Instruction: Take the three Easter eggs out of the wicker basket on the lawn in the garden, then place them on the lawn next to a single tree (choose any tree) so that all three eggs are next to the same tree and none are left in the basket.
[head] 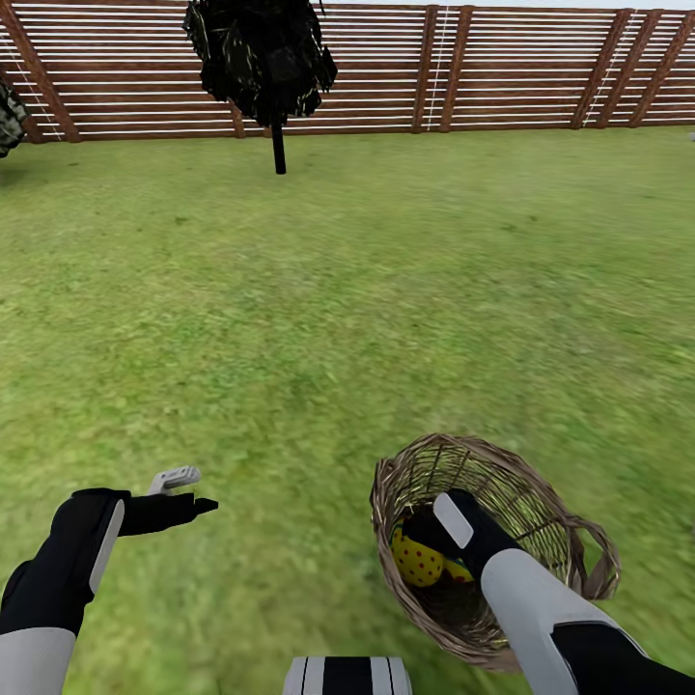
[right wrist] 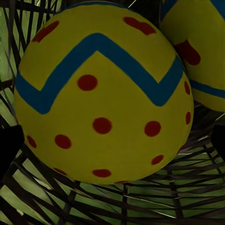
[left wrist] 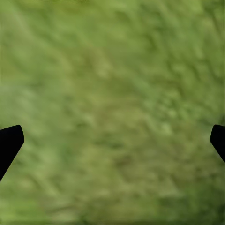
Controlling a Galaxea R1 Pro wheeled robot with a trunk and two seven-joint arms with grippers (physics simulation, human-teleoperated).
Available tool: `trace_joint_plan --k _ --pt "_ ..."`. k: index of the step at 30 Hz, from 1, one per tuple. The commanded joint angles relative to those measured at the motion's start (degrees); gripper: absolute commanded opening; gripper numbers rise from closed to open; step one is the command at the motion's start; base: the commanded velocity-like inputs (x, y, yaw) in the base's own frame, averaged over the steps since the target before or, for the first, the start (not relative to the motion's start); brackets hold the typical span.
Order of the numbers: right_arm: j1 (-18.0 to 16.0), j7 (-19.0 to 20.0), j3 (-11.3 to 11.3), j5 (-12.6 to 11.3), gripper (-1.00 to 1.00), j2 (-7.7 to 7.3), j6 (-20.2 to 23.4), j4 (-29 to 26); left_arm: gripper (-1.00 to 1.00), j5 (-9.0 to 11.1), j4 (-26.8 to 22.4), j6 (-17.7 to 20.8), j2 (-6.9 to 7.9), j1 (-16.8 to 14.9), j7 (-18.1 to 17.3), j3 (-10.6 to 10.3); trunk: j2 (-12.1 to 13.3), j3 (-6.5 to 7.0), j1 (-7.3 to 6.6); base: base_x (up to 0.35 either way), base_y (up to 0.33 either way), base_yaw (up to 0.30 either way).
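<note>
Right up against the right wrist camera sits one Easter egg (right wrist: 103, 93), yellow with red dots and a blue zigzag band, lying on the dark woven twigs of the wicker basket (right wrist: 140, 201). Second egg (right wrist: 197, 47) peeks in just beside it, touching or very nearly so. Black fingertips (right wrist: 9, 150) show at both edges of that view, set wide, either side of the near egg and not closed on it, so the right hand is spread.

From the head camera, the right arm reaches down into the basket (head: 541, 502), which stands on the lawn (head: 319, 319) at the robot's right front, its small loop handle on the outer side. Right hand (head: 425, 536) is inside the rim, and a yellow dotted egg (head: 417, 562) shows beside it through the opening. How many eggs are in there in all, I cannot tell.

Over on the other side, the left hand (head: 188, 492) hangs above bare grass, well apart from the basket, fingers spread; its wrist camera sees blurred green lawn (left wrist: 112, 112) between two dark fingertips (left wrist: 9, 143).

Far back, a dark, narrow tree (head: 263, 58) stands before a slatted wooden fence (head: 483, 68).
</note>
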Motion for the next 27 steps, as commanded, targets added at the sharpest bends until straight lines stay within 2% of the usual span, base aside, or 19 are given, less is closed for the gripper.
trace_joint_plan --k 1,6,14,22,27 --pt "0.0 -0.5 0.1 -0.6 1.0 0.01 0.1 -0.1 1.0 -0.4 0.0 0.2 -0.01 0.0 -0.4 0.1 0.0 -0.04 -0.01 0.0 0.0 0.0" --pt "0.0 -0.2 0.1 -0.6 1.0 -0.03 0.1 -0.1 1.0 -0.4 0.0 0.2 -0.01 0.0 -0.4 0.1 0.0 -0.04 -0.01 0.0 0.0 0.0" --pt "0.0 3.3 0.2 -0.3 1.0 -0.09 0.1 0.1 1.0 -0.4 0.0 0.2 -0.01 0.0 -0.4 0.1 0.0 -0.04 -0.01 0.0 0.0 0.0" --pt "0.0 3.6 0.1 -0.3 1.0 -0.23 0.0 0.3 1.0 -0.4 0.0 0.2 -0.01 0.0 -0.5 0.1 0.0 -0.04 -0.01 0.0 0.0 0.0" --pt "0.0 3.6 0.1 -0.3 1.0 -0.23 0.0 0.3 1.0 -0.4 0.0 0.2 -0.01 0.0 -0.4 0.1 -0.1 -1.15 0.12 0.0 0.0 0.0"
